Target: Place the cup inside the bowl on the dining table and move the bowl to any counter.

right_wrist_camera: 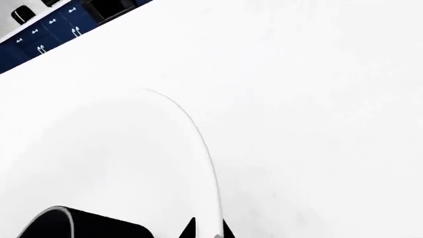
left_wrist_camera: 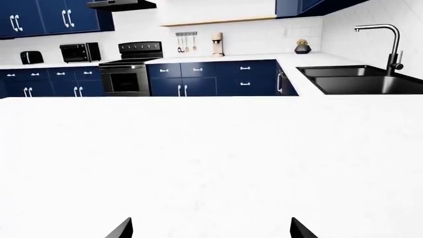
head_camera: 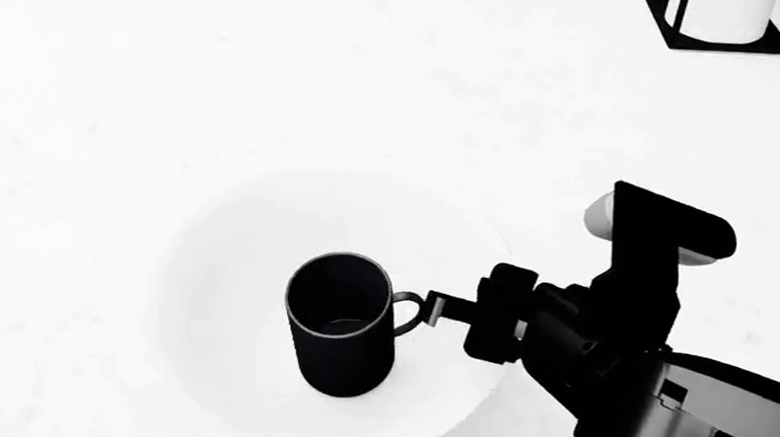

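Right gripper [head_camera: 441, 306] sat at the bowl's right rim, at 3 o'clock from the cup; whether the tips pinched it could not be told. Cup stood upright inside the bowl [head_camera: 230, 271] on the dining table [head_camera: 172, 90]. Left gripper [left_wrist_camera: 210, 230] was spread, cup and bowl out of its view; bowl edge faint against the table.

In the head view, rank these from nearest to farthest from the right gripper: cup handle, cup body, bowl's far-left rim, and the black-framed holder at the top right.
1. Cup handle: right at the fingertips of the right gripper, on its left.
2. Cup body: just past the handle, standing upright in the bowl.
3. Bowl's far-left rim: across the bowl.
4. Black-framed holder: far up the table, at the top-right corner.
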Controlling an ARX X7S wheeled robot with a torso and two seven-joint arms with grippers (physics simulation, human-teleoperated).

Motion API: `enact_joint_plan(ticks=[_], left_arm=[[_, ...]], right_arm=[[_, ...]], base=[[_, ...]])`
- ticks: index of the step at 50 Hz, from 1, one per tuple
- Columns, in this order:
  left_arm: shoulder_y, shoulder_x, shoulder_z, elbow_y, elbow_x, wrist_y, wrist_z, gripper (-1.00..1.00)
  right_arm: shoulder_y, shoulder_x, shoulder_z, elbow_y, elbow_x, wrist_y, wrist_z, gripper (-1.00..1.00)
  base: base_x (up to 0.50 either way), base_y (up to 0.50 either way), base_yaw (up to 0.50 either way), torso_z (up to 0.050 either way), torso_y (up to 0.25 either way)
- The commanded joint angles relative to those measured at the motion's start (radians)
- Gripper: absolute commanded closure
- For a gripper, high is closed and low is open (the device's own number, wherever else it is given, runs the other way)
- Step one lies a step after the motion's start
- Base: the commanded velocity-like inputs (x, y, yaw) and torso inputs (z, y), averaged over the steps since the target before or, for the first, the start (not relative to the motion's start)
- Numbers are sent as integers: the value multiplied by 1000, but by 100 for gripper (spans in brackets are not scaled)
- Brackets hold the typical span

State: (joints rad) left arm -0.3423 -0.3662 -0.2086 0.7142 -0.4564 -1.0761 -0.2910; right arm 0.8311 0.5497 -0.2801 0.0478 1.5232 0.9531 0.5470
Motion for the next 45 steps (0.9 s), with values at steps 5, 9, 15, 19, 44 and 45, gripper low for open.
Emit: enact_joint_plan(ticks=[5, 9, 15, 19, 44, 45], left_arm=[[1, 1, 7, -1, -12, 12, 4, -100], [0, 0, 8, -1, -13, 12, 2, -100], [-4, 7, 22, -9, -8, 18, -7, -100], [-1, 5, 21, -13, -8, 23, -5, -100], [14, -28, -24, -8, -39, 21, 16, -100], [12, -28, -22, -8, -38, 21, 15, -100]], right_arm=[[-38, -17, 79, 10, 70, -65, 11, 100], [-42, -21, 103, 12, 83, -89, 21, 100], [-61, -45, 167, 19, 139, -143, 33, 100], [-88, -60, 208, 15, 166, -184, 37, 100], [-137, -81, 326, -68, 232, -288, 36, 100], [-135, -77, 325, -72, 235, -285, 41, 100]], base=[[0, 0, 0, 0, 0], [0, 0, 0, 0, 0], [0, 0, 0, 0, 2], [0, 0, 0, 0, 0], [0, 0, 0, 0, 0], [0, 0, 0, 0, 0]])
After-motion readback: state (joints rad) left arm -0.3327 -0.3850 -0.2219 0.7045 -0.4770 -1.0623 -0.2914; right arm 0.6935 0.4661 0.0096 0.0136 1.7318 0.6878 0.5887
